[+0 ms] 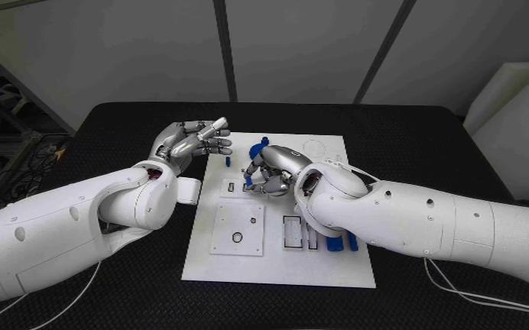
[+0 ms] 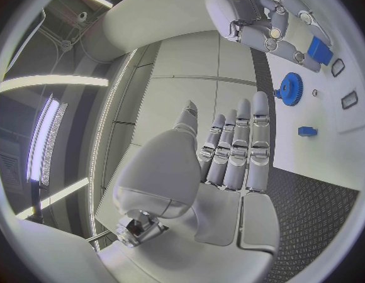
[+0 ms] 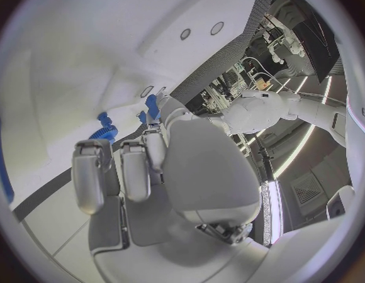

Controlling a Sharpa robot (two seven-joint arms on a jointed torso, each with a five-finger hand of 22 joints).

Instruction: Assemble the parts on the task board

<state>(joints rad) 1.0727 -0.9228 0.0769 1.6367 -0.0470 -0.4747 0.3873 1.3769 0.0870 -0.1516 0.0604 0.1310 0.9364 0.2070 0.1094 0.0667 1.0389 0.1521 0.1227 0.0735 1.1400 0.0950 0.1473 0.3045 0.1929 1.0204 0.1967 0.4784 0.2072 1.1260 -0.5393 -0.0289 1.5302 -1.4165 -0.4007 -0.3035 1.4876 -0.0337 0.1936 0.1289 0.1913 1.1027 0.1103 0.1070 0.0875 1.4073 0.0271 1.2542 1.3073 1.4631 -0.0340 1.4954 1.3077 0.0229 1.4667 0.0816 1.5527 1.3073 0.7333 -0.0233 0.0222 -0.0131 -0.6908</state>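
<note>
Task board (image 1: 276, 269): white rectangular plate, centre of the black table (image 1: 441, 139), long axis running away from the robot. Near half carries a square white inset panel (image 1: 238, 227) with a small ring and hole, plus narrow rectangular slots (image 1: 292, 232) beside it. Two upright blue parts (image 1: 342, 243) sit at the board's right side, just under the right forearm. A blue gear (image 2: 290, 88) sits on the far half; a small blue block (image 2: 307, 131) lies on the board near it, apart from the gear.

Right hand (image 1: 276, 171): over the board's middle, palm down, fingers curled in around a blue part (image 1: 249, 179). The left wrist view shows a flat blue piece (image 2: 320, 49) at its fingertips. Reads as grasping that part, contact partly hidden.

Left hand (image 1: 193, 140): raised over the board's far left edge, fingers extended and close together, holding nothing. Fingers (image 2: 238, 146) straight, side by side, clear of board and parts.
</note>
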